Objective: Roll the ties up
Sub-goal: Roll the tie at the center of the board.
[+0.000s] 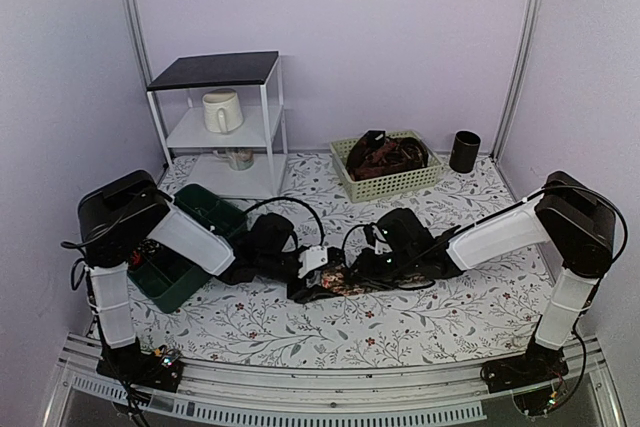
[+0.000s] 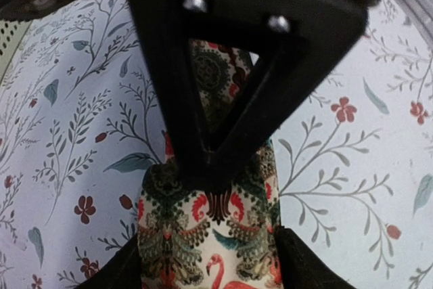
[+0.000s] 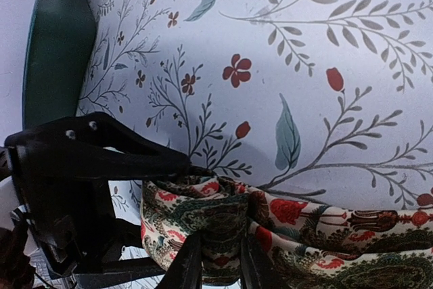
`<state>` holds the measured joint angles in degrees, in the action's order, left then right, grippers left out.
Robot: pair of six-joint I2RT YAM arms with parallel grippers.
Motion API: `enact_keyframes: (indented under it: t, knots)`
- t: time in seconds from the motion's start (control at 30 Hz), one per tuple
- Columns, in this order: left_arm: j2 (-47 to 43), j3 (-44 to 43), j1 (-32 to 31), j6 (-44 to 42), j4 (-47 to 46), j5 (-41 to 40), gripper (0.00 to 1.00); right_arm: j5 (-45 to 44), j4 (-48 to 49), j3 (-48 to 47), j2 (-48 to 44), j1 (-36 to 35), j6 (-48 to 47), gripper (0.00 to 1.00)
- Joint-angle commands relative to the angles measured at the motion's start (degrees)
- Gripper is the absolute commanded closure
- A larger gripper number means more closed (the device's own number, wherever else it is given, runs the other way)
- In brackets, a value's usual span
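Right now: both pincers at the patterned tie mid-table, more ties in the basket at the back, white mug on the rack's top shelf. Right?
No. The white mug stands on the middle shelf of the rack, under its dark top; the top external view shows it. The left pincer and right pincer are at the patterned tie, more ties in the basket.

Looks down on the table (image 2: 74, 133), covered in white cloth printed with grey sprigs, teal leaves and small red flowers. Finds a tie (image 2: 203, 231) up the middle, its near end rolled or folded into a thick bundle: cream, with green and red ornament and a pink flamingo at the bottom edge. Has the left pincer (image 2: 210, 272) spread wide, one dark fingertip at either edge of the tie. Meets a black triangular finger (image 2: 159, 79) above, two screws (image 2: 195, 3) at its top, tip down over the tie, pattern showing through its opening.
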<state>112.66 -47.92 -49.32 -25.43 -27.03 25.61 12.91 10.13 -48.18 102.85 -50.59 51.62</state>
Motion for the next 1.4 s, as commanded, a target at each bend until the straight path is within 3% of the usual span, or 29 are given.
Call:
enact_keyframes:
  t: [0.0,0.13,0.3,0.33,0.4,0.6,0.7,0.8,0.83,0.9,0.97,1.13,1.37]
  knots:
    - [2.3,-1.4,0.3,-1.8,2.9,1.2,0.42,1.9,2.6,0.9,1.0,0.2,-0.4,0.78]
    - [2.5,-1.4,0.3,-2.4,3.4,1.7,0.5,1.7,2.7,1.3,1.1,0.2,-0.4,0.78]
    - [2.4,-1.1,0.3,-2.4,3.3,1.8,0.51,1.8,2.9,1.6,1.5,0.3,-0.3,0.79]
    - [2.3,-1.2,0.3,-1.8,3.2,1.0,0.48,1.7,2.9,1.7,1.6,0.3,-0.2,0.8]
    - [1.9,-1.1,0.3,-0.5,3.4,-0.5,0.32,1.4,2.9,2.1,1.7,0.4,-0.1,0.81]
    - [-4.6,3.5,0.4,3.3,2.8,-3.2,0.22,1.5,3.1,2.7,2.1,0.8,-0.2,0.81]
    - [-7.4,6.5,0.3,5.8,3.4,-5.0,0.23,1.7,3.3,2.5,2.2,1.0,-0.5,0.81]
    - [-9.3,9.3,0.4,9.2,2.8,-7.7,0.36,1.8,3.6,2.6,2.3,1.0,-0.5,0.81]
    - [-9.7,10.0,0.4,10.4,2.5,-8.1,0.45,1.9,3.7,2.6,2.3,1.0,-0.5,0.81]
    - [-9.9,11.4,0.4,12.5,0.9,-9.2,0.72,1.9,3.9,2.7,2.2,1.0,-0.5,0.81]
    - [-9.8,12.1,0.4,14.0,-0.6,-10.2,0.88,1.9,4.0,2.8,2.2,1.0,-0.5,0.81]
    - [-7.8,11.3,0.0,15.1,-2.6,-9.9,0.99,2.0,4.2,3.0,2.1,1.0,-0.7,0.81]
    - [-3.5,7.5,-1.1,14.2,-3.1,-7.3,1.0,2.0,4.4,3.4,1.4,1.5,-0.8,0.81]
